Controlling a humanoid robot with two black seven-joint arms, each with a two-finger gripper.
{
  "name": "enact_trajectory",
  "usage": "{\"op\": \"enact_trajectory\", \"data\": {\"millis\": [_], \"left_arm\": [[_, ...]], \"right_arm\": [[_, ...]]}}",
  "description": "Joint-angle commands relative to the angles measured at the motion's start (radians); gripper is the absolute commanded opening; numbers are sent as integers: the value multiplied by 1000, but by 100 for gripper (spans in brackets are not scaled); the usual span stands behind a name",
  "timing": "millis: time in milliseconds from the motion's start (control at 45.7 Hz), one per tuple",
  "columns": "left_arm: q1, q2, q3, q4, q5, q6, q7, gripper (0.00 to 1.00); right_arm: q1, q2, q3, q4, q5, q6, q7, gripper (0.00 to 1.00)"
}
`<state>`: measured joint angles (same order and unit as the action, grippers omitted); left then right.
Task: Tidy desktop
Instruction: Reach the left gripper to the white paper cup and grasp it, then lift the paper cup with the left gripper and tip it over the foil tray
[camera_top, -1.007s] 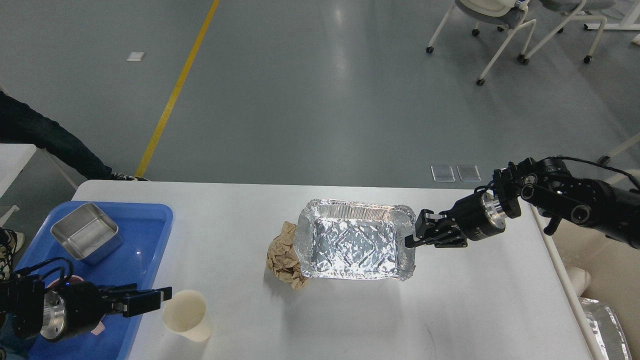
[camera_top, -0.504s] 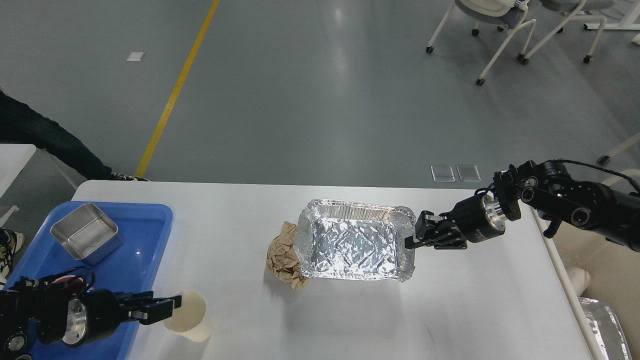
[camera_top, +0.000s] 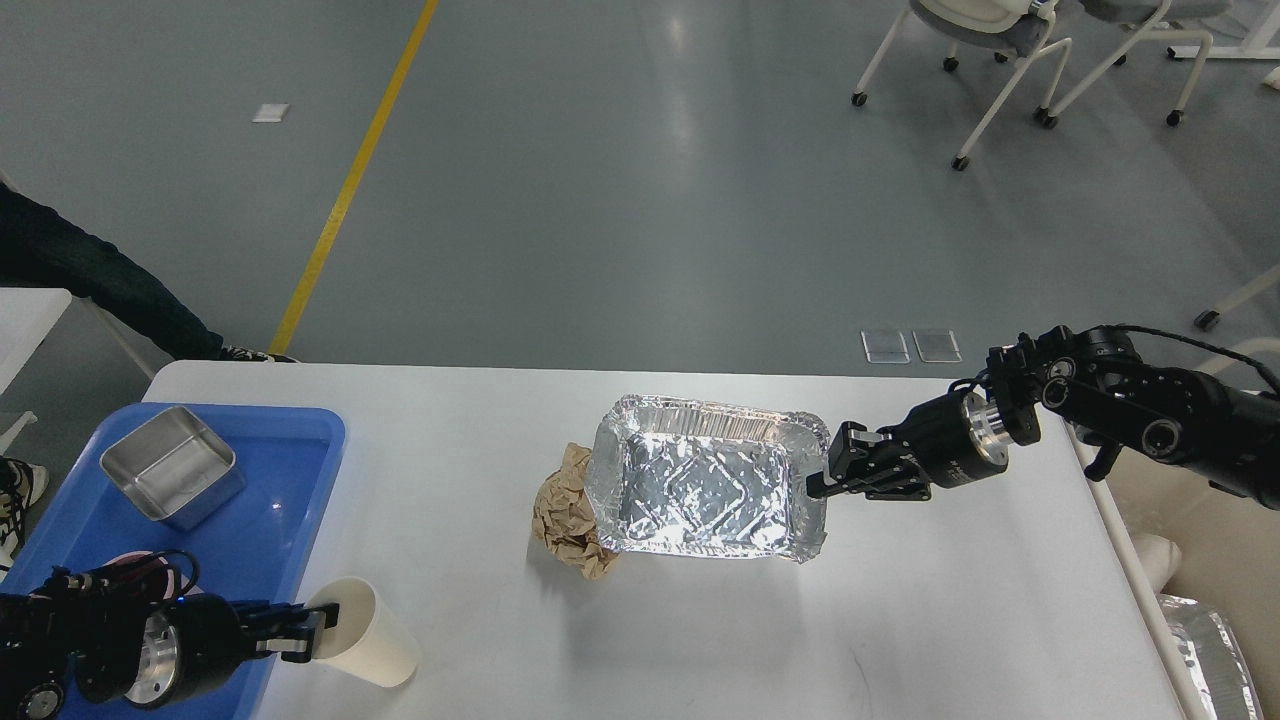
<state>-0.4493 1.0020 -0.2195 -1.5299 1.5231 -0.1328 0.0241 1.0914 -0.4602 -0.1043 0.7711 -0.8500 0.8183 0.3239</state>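
The white desktop (camera_top: 900, 620) holds an empty foil tray (camera_top: 700, 490) at its middle. My right gripper (camera_top: 820, 482) is shut on the tray's right rim, and the tray sits slightly tilted. A crumpled brown paper ball (camera_top: 568, 515) lies against the tray's left side, partly under it. A cream paper cup (camera_top: 365, 632) leans tilted near the front left, beside the blue tray. My left gripper (camera_top: 312, 628) is shut on the cup's rim at its left side.
A blue plastic tray (camera_top: 270, 500) at the left edge holds a steel box (camera_top: 172, 466). A cream bin (camera_top: 1200, 540) stands off the table's right edge with foil (camera_top: 1215, 650) in it. A person's leg (camera_top: 90, 280) is at the far left.
My left gripper dropped lower, reached the cup's rim and closed on it; the cup tipped left. My right gripper stayed shut on the foil tray's right rim.
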Motion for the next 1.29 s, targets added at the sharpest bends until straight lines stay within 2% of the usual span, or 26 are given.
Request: {"op": "enact_trajectory", "data": {"millis": [0,438,569,679,723,745,876,964,1073,1139,1270], "left_arm": [[0,3,-3,-1,0,-1,0,0],[-9,53,-63,-47,-5,-7,-49,0],[-15,96,-69,-90,-9,-7,-110,0],[-22,159,-133,-145,-11,-24,-167,0],[-25,191,-172,-162,-11,-56,-177,0],[-35,228,-234,-171,-12,-101,-185,0],[-57,299,-440,-171,-73,-234,-242,0],[-87,314,-589,-171,-119,-365,-251,0],[-153,294,-753,-165,-141,-527,-242,0],[-221,264,-796,-162,-141,-605,-230,0],[-339,178,-785,-151,-141,-711,-158,0]], "right_arm": [[-5,5,0,-3,3,9,-8,0],[25,28,54,-1,85,47,-11,0],[31,60,58,-10,89,50,-12,0],[31,91,58,-26,89,50,-12,0],[28,92,57,-27,88,48,-12,0],[24,97,55,-35,88,47,-12,0],[7,118,51,-67,86,47,-11,0],[-8,133,51,-75,85,44,-11,0],[-13,140,51,-78,81,42,-9,0],[-13,141,51,-76,78,42,-9,0],[-11,141,51,-73,75,42,-9,0]]}}
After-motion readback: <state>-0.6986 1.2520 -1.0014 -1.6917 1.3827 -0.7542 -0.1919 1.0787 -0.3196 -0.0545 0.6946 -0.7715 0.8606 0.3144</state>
